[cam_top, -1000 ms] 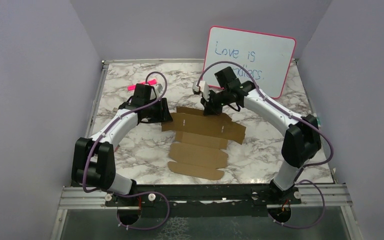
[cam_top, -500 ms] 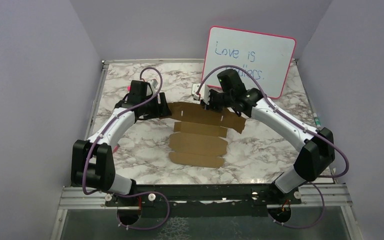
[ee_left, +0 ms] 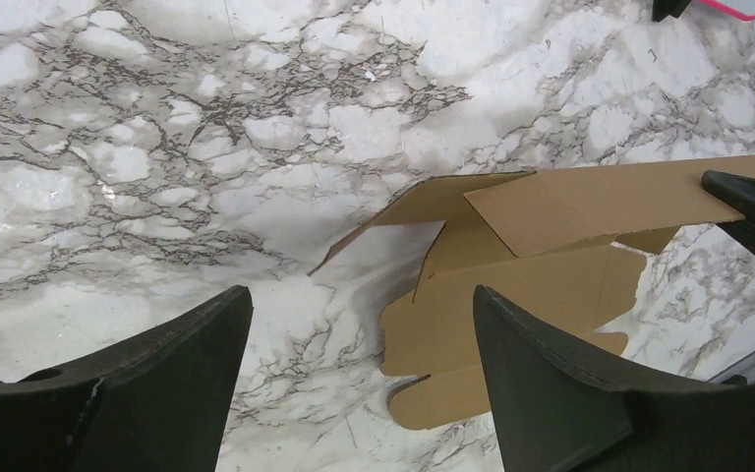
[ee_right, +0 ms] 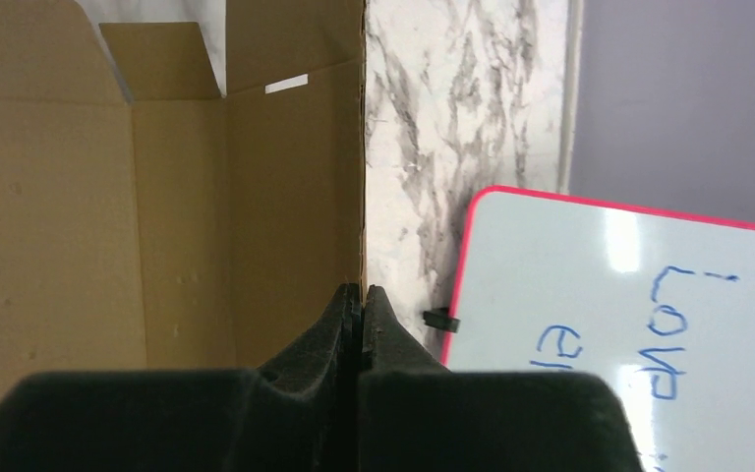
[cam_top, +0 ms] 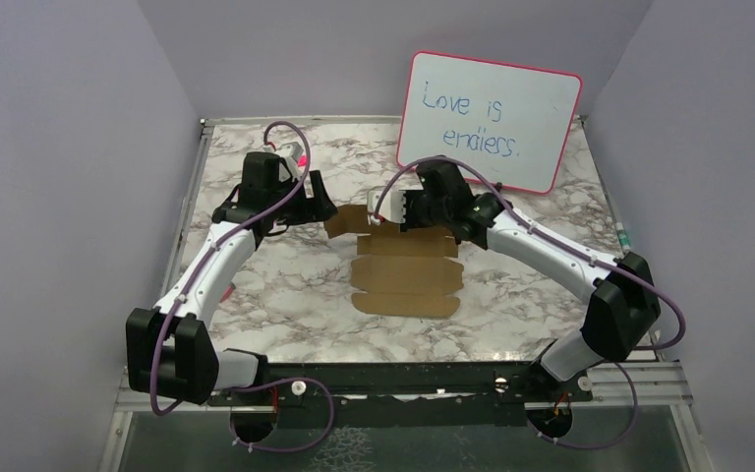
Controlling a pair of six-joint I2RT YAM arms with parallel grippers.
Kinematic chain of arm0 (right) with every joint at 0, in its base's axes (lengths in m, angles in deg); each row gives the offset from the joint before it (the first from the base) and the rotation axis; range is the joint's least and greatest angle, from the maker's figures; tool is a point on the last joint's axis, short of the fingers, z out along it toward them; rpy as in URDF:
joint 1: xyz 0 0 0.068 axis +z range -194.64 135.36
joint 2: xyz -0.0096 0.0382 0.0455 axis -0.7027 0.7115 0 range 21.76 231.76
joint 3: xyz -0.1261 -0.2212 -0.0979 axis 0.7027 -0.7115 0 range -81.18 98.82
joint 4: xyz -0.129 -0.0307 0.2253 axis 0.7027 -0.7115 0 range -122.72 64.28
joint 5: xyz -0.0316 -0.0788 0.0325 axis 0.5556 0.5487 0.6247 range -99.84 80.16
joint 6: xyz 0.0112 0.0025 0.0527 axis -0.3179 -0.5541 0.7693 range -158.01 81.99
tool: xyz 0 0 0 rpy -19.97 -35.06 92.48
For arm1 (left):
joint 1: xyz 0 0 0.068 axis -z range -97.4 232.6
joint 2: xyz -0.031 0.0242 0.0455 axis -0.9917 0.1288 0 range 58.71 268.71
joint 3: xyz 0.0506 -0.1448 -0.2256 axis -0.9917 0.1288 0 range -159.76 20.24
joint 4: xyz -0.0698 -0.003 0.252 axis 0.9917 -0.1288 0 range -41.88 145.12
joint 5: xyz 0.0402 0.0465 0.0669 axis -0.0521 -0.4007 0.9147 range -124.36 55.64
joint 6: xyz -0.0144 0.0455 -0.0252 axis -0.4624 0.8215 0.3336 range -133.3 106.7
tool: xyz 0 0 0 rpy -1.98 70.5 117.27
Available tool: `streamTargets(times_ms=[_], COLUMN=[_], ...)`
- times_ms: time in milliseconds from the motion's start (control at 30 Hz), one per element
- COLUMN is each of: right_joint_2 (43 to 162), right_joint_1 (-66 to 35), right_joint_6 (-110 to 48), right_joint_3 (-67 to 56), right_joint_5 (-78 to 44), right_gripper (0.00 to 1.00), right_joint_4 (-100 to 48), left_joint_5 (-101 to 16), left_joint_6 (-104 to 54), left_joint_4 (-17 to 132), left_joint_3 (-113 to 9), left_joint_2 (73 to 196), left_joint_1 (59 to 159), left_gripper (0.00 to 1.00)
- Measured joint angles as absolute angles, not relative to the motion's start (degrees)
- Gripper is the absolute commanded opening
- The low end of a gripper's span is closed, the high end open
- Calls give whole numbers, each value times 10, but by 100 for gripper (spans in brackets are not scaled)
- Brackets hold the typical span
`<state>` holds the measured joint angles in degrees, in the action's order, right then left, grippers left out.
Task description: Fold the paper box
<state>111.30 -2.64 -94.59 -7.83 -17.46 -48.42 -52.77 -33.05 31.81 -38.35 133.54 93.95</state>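
On the marble table (cam_top: 551,265), near the middle, we see the paper box (cam_top: 408,285); it is a brown sheet with folds and flaps, and its near part lies flat; its far part is lifted up off the table; from the left wrist we see one panel of the box (ee_left: 590,202) up in the air with a shadow under it; the right gripper (cam_top: 398,211) is at that far edge; from the right wrist we see it pinched tight on the thin edge of the cardboard (ee_right: 157,197), with the edge between its two fingers (ee_right: 339,324); the left gripper (cam_top: 319,202) is just beside the left end of the box; its fingers (ee_left: 108,403) are spread wide apart and hold nothing; we cannot tell if it touches the box; a whiteboard (cam_top: 492,113) with a pink rim stands at the back of the table, with blue words on it.
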Motion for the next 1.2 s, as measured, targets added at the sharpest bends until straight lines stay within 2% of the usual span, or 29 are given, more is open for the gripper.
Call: streamTargets(times_ms=[600,1200], right_joint_2=[1014,1000], right_joint_1=[45,53], right_joint_6=[-1065,-1107], right_joint_3=[-374,-462], right_joint_5=[-74,-25], right_gripper=[1,1], right_joint_4=[-189,-50], left_joint_5=[-535,-586], left_joint_6=[-334,-360], left_joint_4=[319,341], left_joint_3=[-347,-370], left_joint_2=[1333,1450], left_joint_1=[940,947], left_gripper=[84,81])
